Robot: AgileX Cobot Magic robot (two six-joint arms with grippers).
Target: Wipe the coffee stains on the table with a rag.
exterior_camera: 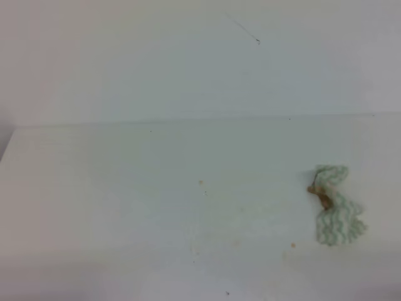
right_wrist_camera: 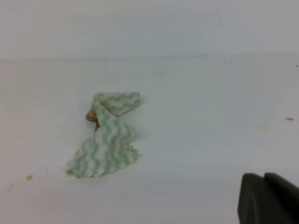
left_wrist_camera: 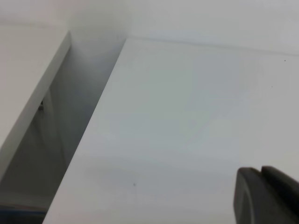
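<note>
The rag (exterior_camera: 333, 205), white with pale green zigzag stripes and pinched like a bow, lies on the right of the white table (exterior_camera: 125, 188). It has a brown smudge at its middle. In the right wrist view the rag (right_wrist_camera: 105, 140) lies left of centre. My right gripper (right_wrist_camera: 264, 176) sits shut and empty at the lower right, well apart from it. Of the coffee stains, only tiny brown specks (exterior_camera: 201, 182) (exterior_camera: 292, 245) show on the table. My left gripper (left_wrist_camera: 260, 170) is shut over bare table (left_wrist_camera: 187, 116), near its left edge. Neither gripper shows in the exterior view.
A pale wall (exterior_camera: 188, 63) rises behind the table's far edge. In the left wrist view the table's left edge drops into a shadowed gap (left_wrist_camera: 70, 121), with another white surface (left_wrist_camera: 28, 84) beyond it. Small specks (right_wrist_camera: 29, 177) (right_wrist_camera: 289, 118) lie on either side of the rag.
</note>
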